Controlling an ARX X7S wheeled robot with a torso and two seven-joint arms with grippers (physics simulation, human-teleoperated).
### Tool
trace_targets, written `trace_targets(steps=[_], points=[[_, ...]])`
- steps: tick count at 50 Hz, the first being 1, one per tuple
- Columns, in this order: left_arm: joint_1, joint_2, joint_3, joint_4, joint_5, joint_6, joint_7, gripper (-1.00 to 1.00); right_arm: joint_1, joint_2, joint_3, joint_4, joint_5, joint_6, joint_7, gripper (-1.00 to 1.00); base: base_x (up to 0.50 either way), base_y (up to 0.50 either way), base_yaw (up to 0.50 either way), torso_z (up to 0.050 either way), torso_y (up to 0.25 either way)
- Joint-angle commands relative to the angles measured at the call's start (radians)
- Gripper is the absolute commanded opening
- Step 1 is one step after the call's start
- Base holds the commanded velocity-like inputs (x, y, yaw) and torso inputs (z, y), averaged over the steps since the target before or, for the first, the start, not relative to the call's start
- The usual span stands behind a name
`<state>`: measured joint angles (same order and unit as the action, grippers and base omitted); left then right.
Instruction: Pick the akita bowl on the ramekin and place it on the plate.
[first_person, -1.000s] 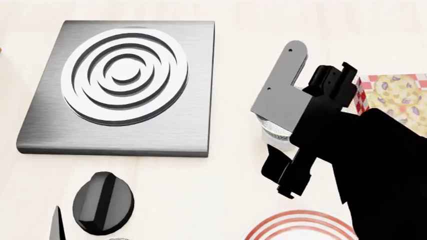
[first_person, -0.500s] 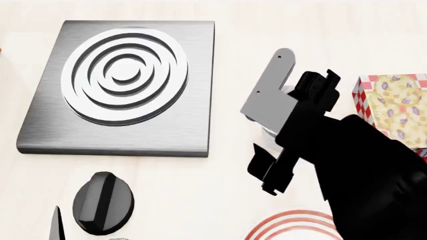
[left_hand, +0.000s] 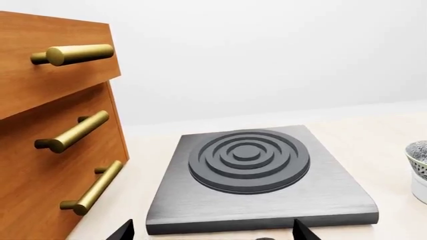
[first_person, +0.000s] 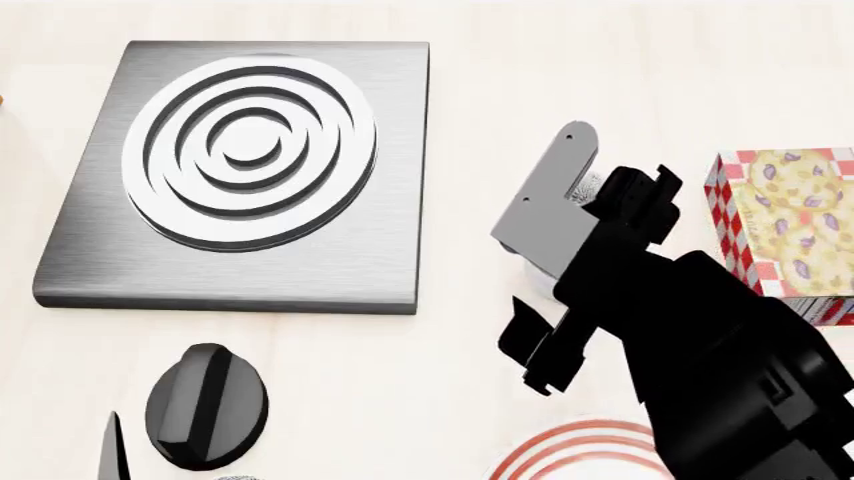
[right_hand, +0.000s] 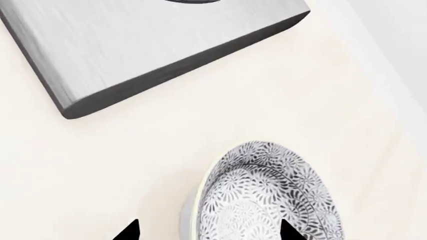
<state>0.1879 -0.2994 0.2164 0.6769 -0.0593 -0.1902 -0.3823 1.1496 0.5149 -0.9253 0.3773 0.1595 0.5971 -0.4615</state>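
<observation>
The akita bowl (right_hand: 267, 197), grey-black speckled, sits in the white ramekin (right_hand: 189, 212), whose rim shows along one side of it. My right gripper (right_hand: 210, 234) is open, one fingertip outside the bowl's rim and the other over its inside, and grips nothing. In the head view the right gripper (first_person: 567, 262) and its arm partly cover the bowl and ramekin. The plate (first_person: 574, 452) with red rings shows at the bottom edge, partly under the right arm. The left wrist view catches the bowl (left_hand: 418, 157) and ramekin (left_hand: 420, 186) at its edge. My left gripper (left_hand: 213, 232) is open and empty before the stove.
A grey stove slab (first_person: 240, 170) with raised rings lies left of the bowl, its black knob (first_person: 207, 405) in front. A patterned red-checked box (first_person: 787, 230) stands to the right. A wooden drawer cabinet (left_hand: 47, 150) with brass handles is beside the stove.
My right arm has shifted left over the bowl and ramekin, which showed under the gripper a second ago and still partly show in the head view. The left arm stays put.
</observation>
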Motion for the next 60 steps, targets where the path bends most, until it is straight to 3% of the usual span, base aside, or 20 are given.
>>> trace_targets(steps=[1,9,10,34,60], points=[[-0.001,-0.005,0.002,0.0,-0.004,-0.001,-0.007,1.0,-0.006,-0.023,0.001,0.071,-0.006,-0.048,0.012,1.0,0.0,0.0,0.0,0.0,0.0],[-0.003,-0.009,0.006,-0.001,-0.006,0.0,-0.011,1.0,-0.009,-0.022,0.005,0.073,-0.001,-0.054,0.012,1.0,0.0,0.0,0.0,0.0,0.0],[-0.003,-0.009,0.006,-0.001,-0.006,0.0,-0.012,1.0,-0.009,-0.022,0.007,0.074,-0.001,-0.056,0.014,-1.0,0.0,0.0,0.0,0.0,0.0],[-0.015,-0.016,0.008,-0.019,-0.021,-0.004,-0.023,1.0,-0.033,-0.005,-0.006,0.046,-0.013,-0.071,0.026,-1.0,0.0,0.0,0.0,0.0,0.0],[-0.011,-0.023,0.02,-0.006,-0.028,-0.001,-0.034,1.0,0.101,0.212,0.014,-0.407,0.001,0.289,-0.046,-1.0,0.0,0.0,0.0,0.0,0.0]])
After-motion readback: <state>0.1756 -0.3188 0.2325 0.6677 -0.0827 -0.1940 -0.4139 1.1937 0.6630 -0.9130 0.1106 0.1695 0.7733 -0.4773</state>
